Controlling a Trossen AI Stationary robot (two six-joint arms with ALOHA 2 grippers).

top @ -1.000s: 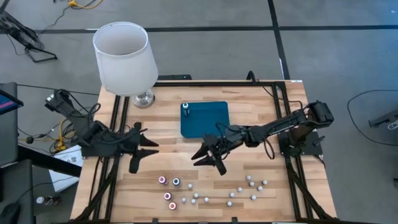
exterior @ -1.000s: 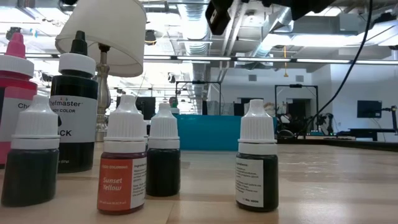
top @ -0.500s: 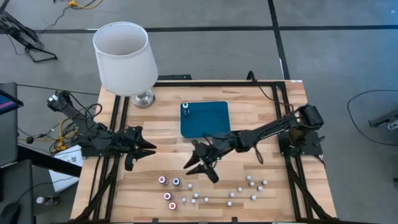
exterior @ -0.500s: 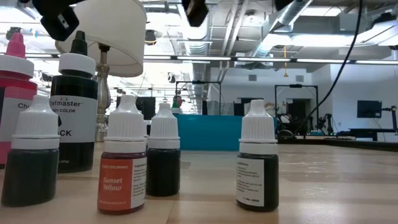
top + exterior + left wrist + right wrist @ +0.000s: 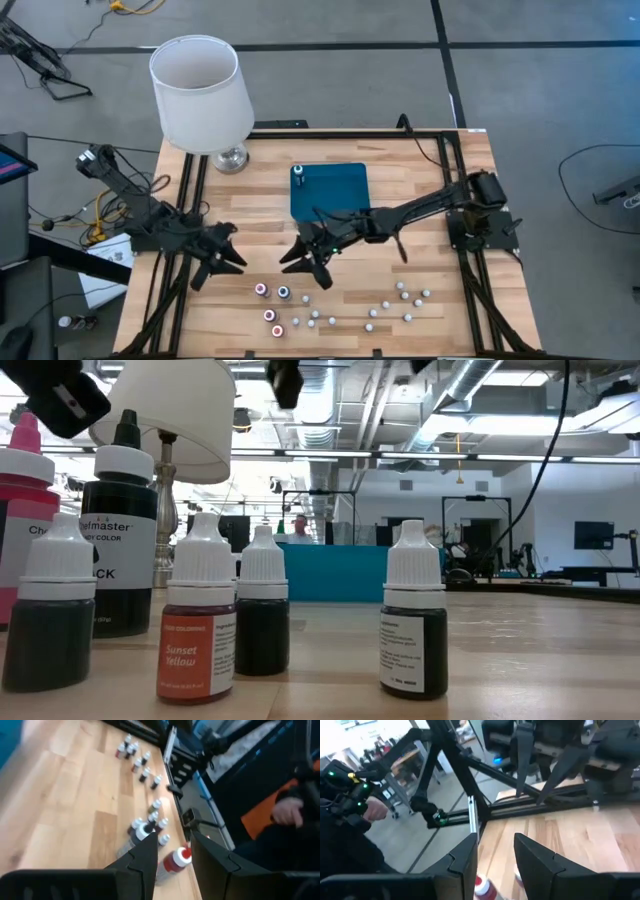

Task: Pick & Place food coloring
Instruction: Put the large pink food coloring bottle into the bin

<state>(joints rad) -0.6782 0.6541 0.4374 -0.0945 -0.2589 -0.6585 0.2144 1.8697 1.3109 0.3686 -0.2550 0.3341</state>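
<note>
The food coloring bottles stand in a loose row near the table's front edge. The coloured ones (image 5: 272, 303) are on the left of the row and several small white ones (image 5: 385, 305) on the right. One more bottle (image 5: 299, 176) stands on the dark teal tray (image 5: 338, 192). My left gripper (image 5: 218, 268) hovers open to the left of the coloured bottles, clear of them. My right gripper (image 5: 303, 270) hovers open just behind the coloured bottles, between them and the tray. Nothing sits between the fingers in the left wrist view (image 5: 172, 845) or in the right wrist view (image 5: 492, 845).
A lamp with a white shade (image 5: 200, 88) stands at the table's far left corner. The table's black frame rails (image 5: 190, 200) run along both sides. A person's hand (image 5: 287, 812) shows beyond the table's edge. Bare wood lies between the tray and the bottles.
My right gripper has moved toward the table's left and near edge, from in front of the tray to just behind the coloured bottles. My left gripper has sunk, shifted a little toward the near edge and rolled. The bottles have not moved.
</note>
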